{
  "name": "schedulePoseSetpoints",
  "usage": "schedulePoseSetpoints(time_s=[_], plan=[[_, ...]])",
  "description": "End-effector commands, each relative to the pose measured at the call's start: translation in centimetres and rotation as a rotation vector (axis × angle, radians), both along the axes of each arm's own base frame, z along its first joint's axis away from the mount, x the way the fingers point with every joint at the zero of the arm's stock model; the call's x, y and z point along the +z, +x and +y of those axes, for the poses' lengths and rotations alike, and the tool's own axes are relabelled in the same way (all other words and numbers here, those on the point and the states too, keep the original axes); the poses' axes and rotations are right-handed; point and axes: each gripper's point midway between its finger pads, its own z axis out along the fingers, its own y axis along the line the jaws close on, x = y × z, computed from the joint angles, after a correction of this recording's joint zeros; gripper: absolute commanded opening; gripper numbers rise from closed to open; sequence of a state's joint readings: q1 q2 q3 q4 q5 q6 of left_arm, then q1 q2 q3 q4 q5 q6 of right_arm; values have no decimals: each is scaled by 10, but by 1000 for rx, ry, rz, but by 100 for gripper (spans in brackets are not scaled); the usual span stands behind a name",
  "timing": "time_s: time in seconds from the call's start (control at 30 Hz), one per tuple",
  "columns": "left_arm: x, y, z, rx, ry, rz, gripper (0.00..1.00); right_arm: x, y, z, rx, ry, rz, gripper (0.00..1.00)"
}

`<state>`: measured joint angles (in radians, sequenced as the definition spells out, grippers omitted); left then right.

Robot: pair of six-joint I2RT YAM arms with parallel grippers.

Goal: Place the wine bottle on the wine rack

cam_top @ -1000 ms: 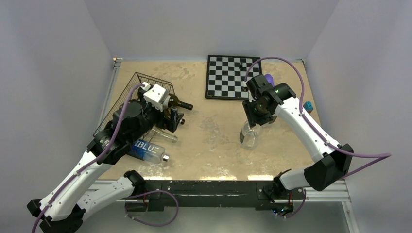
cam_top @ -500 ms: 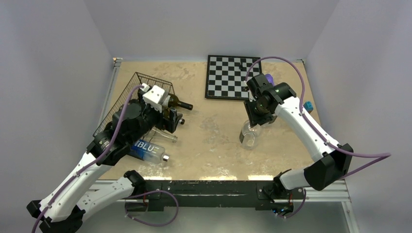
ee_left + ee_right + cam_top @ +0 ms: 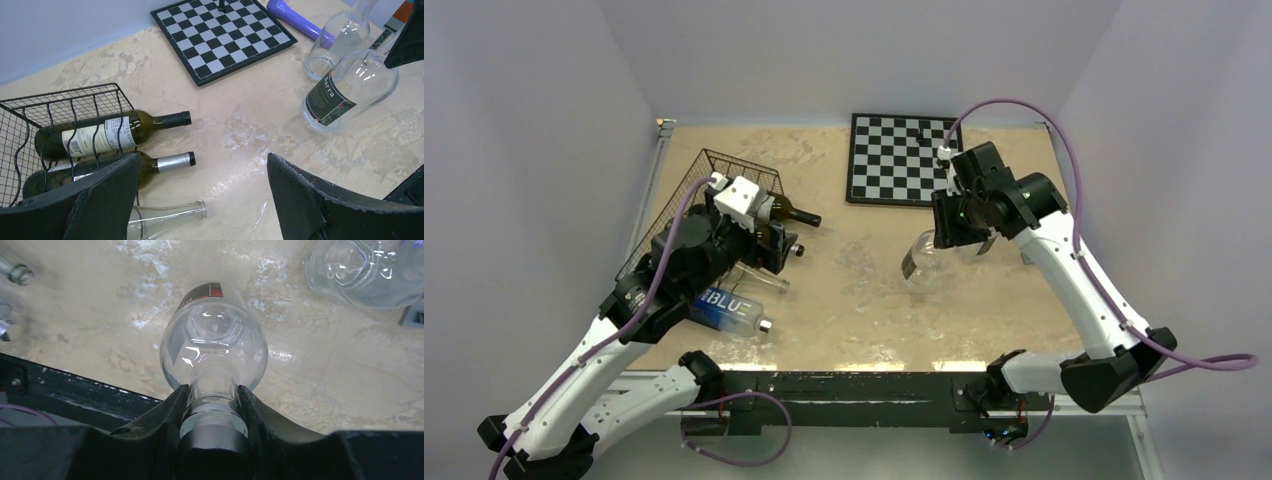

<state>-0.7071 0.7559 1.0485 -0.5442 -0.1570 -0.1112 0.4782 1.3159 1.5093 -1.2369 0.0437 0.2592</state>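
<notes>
**Clear bottle held by the neck, well short of the rack**

My right gripper (image 3: 212,392) is clamped on the neck of the clear bottle (image 3: 212,340). The bottle hangs tilted over the table (image 3: 854,300), well apart from the rack (image 3: 686,183); I cannot tell whether its base touches down. A second clear bottle (image 3: 365,270) stands just beside it. My left gripper (image 3: 204,160) is spread wide and holds nothing, above the necks of two dark bottles (image 3: 100,137) lying in the rack at the left. The chessboard (image 3: 899,158) lies at the far edge.
</notes>
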Motion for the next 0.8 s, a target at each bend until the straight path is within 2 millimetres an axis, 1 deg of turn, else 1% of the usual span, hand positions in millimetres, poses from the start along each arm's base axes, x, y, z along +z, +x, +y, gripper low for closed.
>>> schedulePoseSetpoints(time_s=[0.0,0.1,0.23,0.4,0.5,0.63,0.77], plan=[[4,2,1,8,-5,-21,99,64,14,31,15,242,-199,0],[6,2,3,15,-10,-24,99,75,15,41,13,316,-218,0],[15,2,7,38,-21,-26,99,92,18,57,3,446,-272,0],[24,0,14,66,-28,-29,99,104,20,66,-9,521,-286,0],[27,0,17,77,-33,-35,99,105,21,69,-4,533,-271,0],[26,-1,18,84,-37,-32,99,100,23,74,-1,550,-263,0],[28,-1,20,92,-41,-32,99,101,25,82,3,592,-256,0]])
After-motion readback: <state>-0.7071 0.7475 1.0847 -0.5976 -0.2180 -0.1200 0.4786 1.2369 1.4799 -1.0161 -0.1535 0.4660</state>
